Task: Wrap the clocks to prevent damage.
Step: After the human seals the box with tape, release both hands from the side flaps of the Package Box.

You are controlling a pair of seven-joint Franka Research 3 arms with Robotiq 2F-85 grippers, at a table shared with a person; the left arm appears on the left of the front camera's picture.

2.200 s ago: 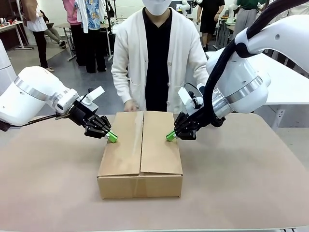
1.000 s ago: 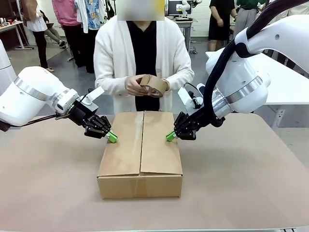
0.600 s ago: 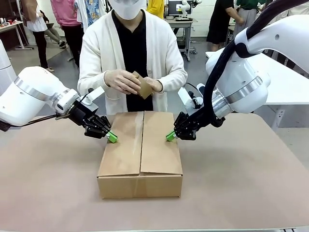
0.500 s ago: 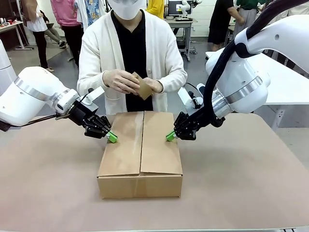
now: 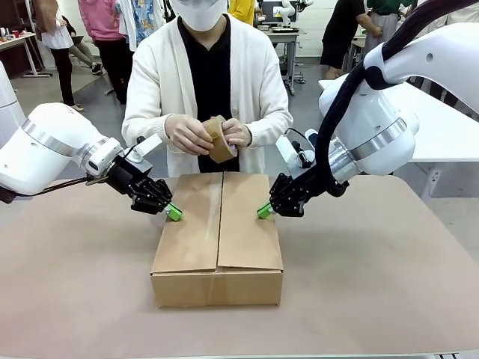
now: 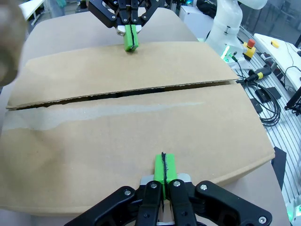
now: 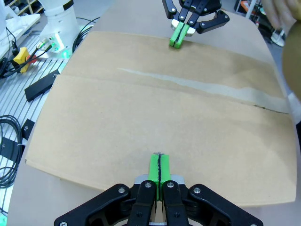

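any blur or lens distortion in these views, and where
Front view: sharp and evenly lit. Left wrist view: blurred brown patch top left, cardboard box edges bowed by the wide lens. Right wrist view: blurred patch top right.

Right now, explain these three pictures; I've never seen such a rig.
Two white robot arms work at a brown table, facing a person. The wide picture looks across the table from the robot's side; the other two come from cameras on each wrist, looking along that arm's fingers. A closed cardboard box lies on the table. The left gripper and right gripper, both shut and holding nothing, rest their green tips on the box's flaps. The person's hands hold a brown tape roll.
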